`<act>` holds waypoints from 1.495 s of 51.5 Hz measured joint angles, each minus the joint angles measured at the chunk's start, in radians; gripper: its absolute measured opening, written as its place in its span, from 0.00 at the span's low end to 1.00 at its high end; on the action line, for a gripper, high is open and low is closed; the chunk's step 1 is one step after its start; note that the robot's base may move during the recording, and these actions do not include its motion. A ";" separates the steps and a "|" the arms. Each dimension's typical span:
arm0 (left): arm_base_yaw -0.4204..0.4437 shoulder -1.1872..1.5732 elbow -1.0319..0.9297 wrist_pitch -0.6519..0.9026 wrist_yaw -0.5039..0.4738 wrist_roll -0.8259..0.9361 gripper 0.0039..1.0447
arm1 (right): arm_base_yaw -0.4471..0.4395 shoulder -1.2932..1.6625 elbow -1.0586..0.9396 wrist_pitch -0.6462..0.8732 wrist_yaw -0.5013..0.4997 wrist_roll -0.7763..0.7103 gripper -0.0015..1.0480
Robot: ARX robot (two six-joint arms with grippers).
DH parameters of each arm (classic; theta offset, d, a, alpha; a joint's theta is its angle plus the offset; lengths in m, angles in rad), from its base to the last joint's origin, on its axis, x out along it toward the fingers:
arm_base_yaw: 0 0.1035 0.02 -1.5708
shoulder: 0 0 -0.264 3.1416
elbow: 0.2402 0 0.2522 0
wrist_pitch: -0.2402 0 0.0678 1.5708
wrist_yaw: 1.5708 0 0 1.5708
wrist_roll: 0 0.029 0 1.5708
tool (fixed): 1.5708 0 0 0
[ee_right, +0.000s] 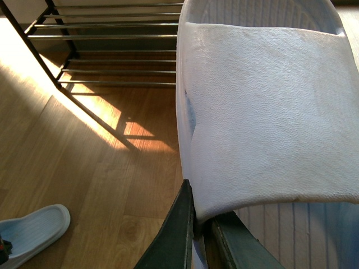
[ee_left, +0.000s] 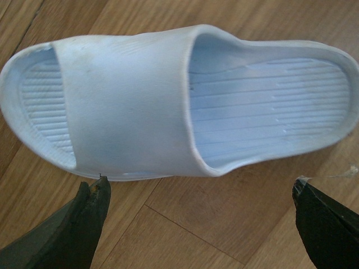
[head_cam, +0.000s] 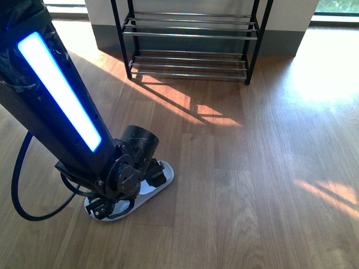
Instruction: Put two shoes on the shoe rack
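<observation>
One pale blue slide (head_cam: 161,175) lies flat on the wooden floor, partly under my left arm. My left gripper (head_cam: 111,208) hangs low over it. In the left wrist view the slide (ee_left: 168,101) fills the frame just past my open left gripper (ee_left: 202,193), whose fingertips (ee_left: 92,204) straddle bare floor beside its edge. A second pale blue slide (ee_right: 263,112) is held off the floor, with my right gripper (ee_right: 196,221) shut on the edge of its strap. The shoe rack (head_cam: 190,33) stands against the far wall, its chrome rods bare.
The right wrist view shows the shoe rack (ee_right: 112,36) ahead of the held slide and the heel of the floor slide (ee_right: 31,227). A black cable (head_cam: 22,190) loops on the floor left of my left arm. Sunlight patches fall on the floor planks (head_cam: 269,168).
</observation>
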 joint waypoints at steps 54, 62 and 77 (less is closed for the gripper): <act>0.010 0.145 0.185 -0.154 -0.069 -0.279 0.38 | 0.000 0.000 0.000 0.000 0.000 0.000 0.02; 0.016 0.127 0.132 -0.113 -0.085 -0.251 0.14 | 0.000 0.000 0.000 0.000 0.000 0.000 0.02; 0.113 -0.148 -0.166 0.166 -0.166 0.192 0.02 | 0.000 0.000 0.000 0.000 0.000 0.000 0.02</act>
